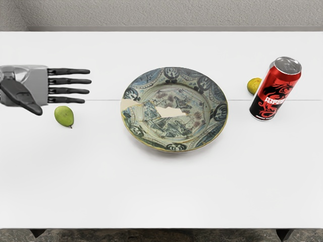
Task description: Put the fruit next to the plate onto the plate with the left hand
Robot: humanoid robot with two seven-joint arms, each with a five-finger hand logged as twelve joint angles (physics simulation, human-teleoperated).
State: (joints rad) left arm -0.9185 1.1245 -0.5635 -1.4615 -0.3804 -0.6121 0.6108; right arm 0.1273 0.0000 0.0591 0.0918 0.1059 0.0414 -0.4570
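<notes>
The left hand point(43, 86) hovers at the left edge, its 4 fingers point(70, 81) stretched straight and wide, holding nothing. Just below it a green fruit point(64, 116) lies on the white surface point(161, 191), left of the patterned plate point(135, 126). Right of the plate stands a red can point(275, 88), half hiding a yellow fruit point(253, 85).

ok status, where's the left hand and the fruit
Left hand open, empty, beside green fruit. Fruit on table left of plate, not on it. Red can and second fruit right of plate, out of the way.
</notes>
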